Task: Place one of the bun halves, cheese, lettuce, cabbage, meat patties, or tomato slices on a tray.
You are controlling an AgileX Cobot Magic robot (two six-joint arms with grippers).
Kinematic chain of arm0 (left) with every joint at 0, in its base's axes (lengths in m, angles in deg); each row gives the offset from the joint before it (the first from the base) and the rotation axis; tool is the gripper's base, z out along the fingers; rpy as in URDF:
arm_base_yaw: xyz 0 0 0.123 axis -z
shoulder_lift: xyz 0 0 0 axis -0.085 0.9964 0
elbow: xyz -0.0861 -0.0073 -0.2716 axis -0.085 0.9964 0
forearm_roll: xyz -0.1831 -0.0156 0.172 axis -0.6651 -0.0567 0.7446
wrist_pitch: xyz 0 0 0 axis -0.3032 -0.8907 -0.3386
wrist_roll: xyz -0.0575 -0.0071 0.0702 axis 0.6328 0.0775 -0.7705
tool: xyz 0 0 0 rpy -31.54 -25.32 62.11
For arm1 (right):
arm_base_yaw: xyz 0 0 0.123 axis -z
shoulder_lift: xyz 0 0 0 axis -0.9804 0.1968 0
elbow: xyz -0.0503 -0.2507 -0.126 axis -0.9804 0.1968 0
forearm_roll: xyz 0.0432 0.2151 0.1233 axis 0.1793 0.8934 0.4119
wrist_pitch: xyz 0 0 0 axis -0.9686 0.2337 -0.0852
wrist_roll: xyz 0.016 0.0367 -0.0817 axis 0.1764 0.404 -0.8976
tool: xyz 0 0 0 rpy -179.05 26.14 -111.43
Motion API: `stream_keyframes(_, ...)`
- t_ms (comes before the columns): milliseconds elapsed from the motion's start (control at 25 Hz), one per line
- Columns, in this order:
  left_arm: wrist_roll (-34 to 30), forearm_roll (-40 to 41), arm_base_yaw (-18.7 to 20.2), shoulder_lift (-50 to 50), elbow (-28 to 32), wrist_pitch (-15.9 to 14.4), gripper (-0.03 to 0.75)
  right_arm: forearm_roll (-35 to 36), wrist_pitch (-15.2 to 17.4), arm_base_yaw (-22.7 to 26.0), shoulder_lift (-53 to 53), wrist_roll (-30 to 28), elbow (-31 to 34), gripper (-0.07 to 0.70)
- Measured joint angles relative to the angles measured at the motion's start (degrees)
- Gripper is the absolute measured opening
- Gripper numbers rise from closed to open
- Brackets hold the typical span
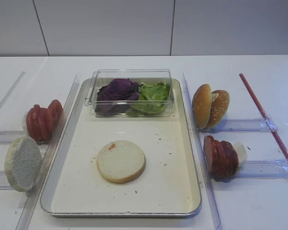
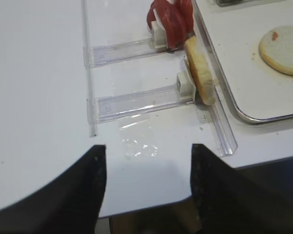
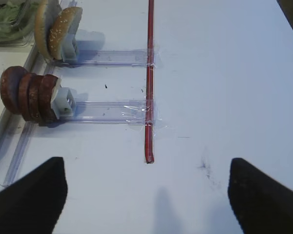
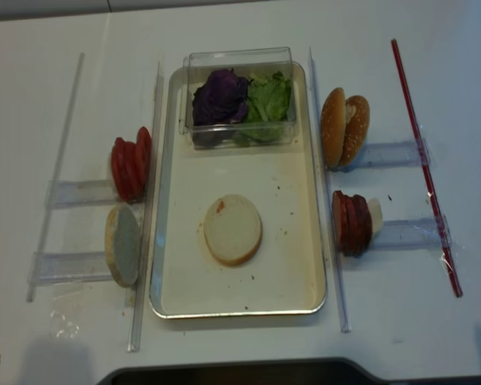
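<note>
A pale bun half (image 1: 121,161) (image 4: 233,229) (image 2: 283,49) lies flat near the middle of the cream tray (image 1: 168,191) (image 4: 289,281). Lettuce (image 1: 153,97) and purple cabbage (image 1: 116,92) fill a clear box at the tray's far end. Tomato slices (image 1: 43,120) (image 2: 173,22) stand on edge left of the tray, meat patties (image 1: 221,157) (image 3: 29,95) right of it. Cheese is out of view. My left gripper (image 2: 147,148) hovers open over the table's near left edge, holding nothing. My right gripper (image 3: 146,163) is open and bare over the table right of the patties.
The clear plastic box (image 1: 132,91) sits on the tray. A greyish bun half (image 1: 23,164) (image 2: 201,70) leans in the left rack, sesame halves (image 1: 210,106) (image 3: 53,29) in the right one. A red strip (image 1: 266,120) (image 3: 150,73) is taped across the right rails.
</note>
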Motion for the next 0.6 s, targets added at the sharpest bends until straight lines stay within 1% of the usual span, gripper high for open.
stream_keyframes(240, 0.0, 0.0, 0.0, -4.66, 2.95, 0.37, 0.397, 0.0, 0.0, 0.0, 0.0, 0.0, 0.0, 0.689)
stream_keyframes(520, 0.0, -0.03, 0.0, -5.02, 6.47, 0.97, 0.397, 0.0, 0.0, 0.0, 0.0, 0.0, 0.0, 0.689)
stream_keyframes(600, 0.0, -0.03, 0.0, -5.02, 6.58, 1.36, 0.397, 0.0, 0.0, 0.0, 0.0, 0.0, 0.0, 0.689)
